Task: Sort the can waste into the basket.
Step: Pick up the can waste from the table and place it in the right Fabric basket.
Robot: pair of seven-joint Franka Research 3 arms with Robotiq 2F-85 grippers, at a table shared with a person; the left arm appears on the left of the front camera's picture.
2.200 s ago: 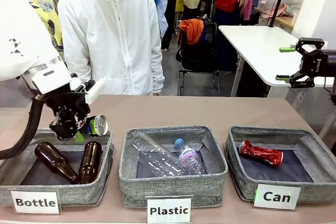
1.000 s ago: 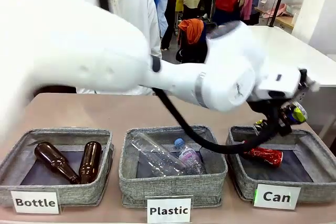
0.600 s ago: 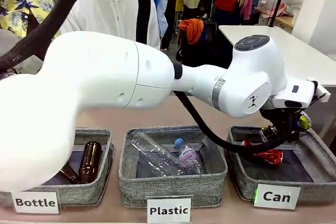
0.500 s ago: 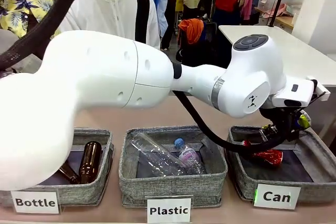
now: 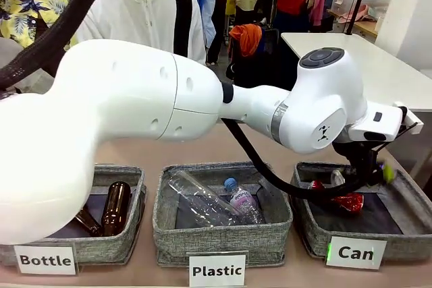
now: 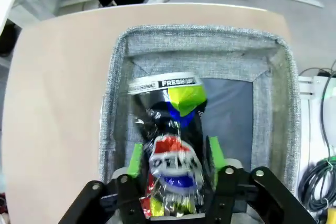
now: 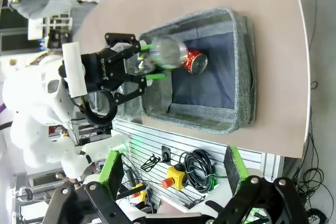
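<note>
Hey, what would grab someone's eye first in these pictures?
The left arm, sweeping across the whole front view to the right-hand basket marked "Can". Its end effector has just released a dark printed can from between green pads over that basket, jaws open. A crushed red can already lies inside.

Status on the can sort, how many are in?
One is in: the crushed red can lies on the base of the Can basket. Just released: the left gripper has let go of the dark printed can over that basket, pads clear of its sides. Left: move the arm away. The right gripper is open, well above the table.
</note>
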